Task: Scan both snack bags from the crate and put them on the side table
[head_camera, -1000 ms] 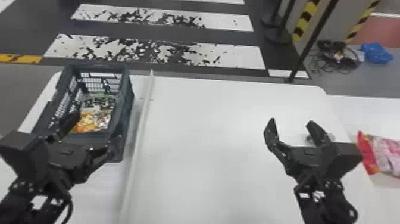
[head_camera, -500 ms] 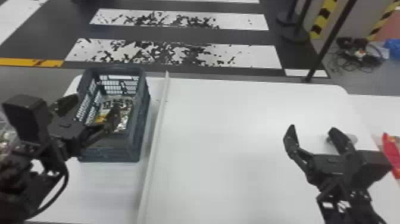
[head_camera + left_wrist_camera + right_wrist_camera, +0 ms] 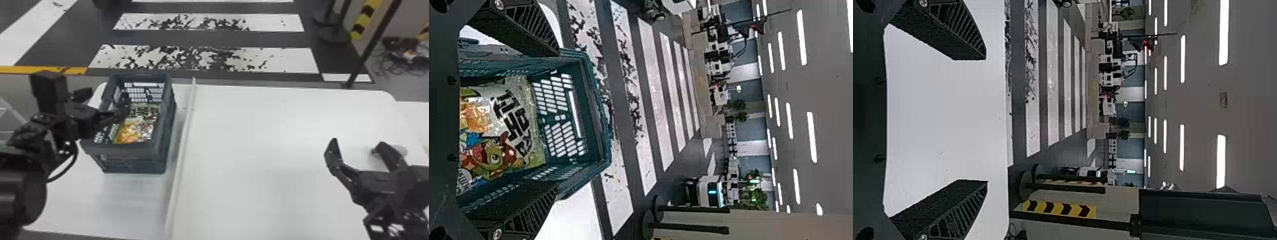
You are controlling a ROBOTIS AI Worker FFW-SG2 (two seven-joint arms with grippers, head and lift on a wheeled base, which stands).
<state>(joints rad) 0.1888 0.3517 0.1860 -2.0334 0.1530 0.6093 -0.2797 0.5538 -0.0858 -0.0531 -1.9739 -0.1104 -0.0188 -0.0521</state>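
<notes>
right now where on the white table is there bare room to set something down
The white table is bare between the pale strip and right gripper, and between crate and near edge. Crowded: the crate, with a snack bag inside and left gripper above.

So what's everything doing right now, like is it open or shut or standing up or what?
Crate: upright, open on top.
Snack bag: lying in the crate, not held; can't tell if it's sealed all round.
Left gripper: open, at the crate.
Right gripper: open, over the white table, holding nothing.
White strip: lying along the table, beside the crate.
</notes>
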